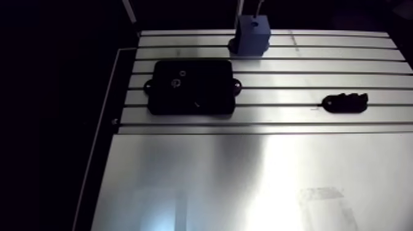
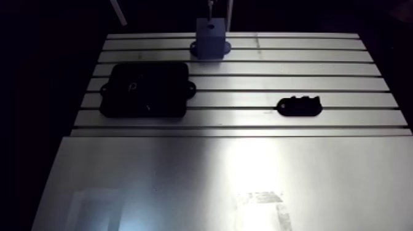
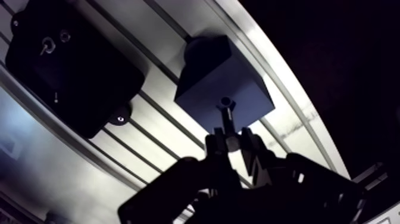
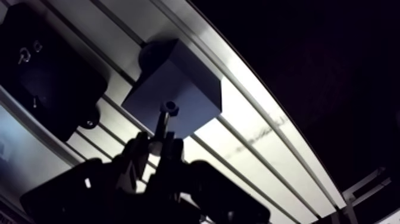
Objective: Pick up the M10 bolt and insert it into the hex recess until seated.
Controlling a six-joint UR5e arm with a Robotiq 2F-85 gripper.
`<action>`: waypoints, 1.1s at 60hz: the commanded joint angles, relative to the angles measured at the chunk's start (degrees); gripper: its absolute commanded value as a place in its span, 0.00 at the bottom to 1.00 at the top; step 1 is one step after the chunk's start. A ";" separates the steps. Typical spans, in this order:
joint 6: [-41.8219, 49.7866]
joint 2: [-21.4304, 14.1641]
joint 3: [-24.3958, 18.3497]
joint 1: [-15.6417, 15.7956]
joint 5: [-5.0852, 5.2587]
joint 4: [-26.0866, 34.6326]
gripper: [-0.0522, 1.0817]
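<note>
The gripper (image 3: 233, 142) has its two fingers (image 3: 215, 148) pulled in close together. They pinch the bolt (image 3: 227, 119) between them. The bolt is a thin grey stick that pokes straight out ahead of the fingertips. Its far end is right at the top face of the blue block (image 3: 221, 74), by the hole in the middle of it. I cannot tell if the end is in the hole or only at the top.

The blue block stands just ahead of the gripper. It is shaped like a box with a round foot under it. It sits on the table (image 1: 246, 178), near the table's far edge. In the arm view a small dark hole (image 1: 254, 25) shows in the top of the block.

Off to one side of the gripper, apart from the block, lies a flat black box (image 3: 71, 68). It has round corners and a little ear with a screw on its side. A few small shiny bits show on its top.

On the other side, well apart from the gripper, a small black piece (image 1: 346, 102) with a bumpy top edge lies by itself. Only the arm view shows it.

The table is shiny metal. Long dark grooves run across it under the block, the box and the small piece.
</note>
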 commanded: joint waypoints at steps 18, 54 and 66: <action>0.00 0.66 0.25 -0.01 0.00 0.01 0.90; -0.09 1.16 -0.07 -0.01 -0.09 0.08 0.90; -0.18 1.19 -0.17 -0.01 -0.18 0.08 0.90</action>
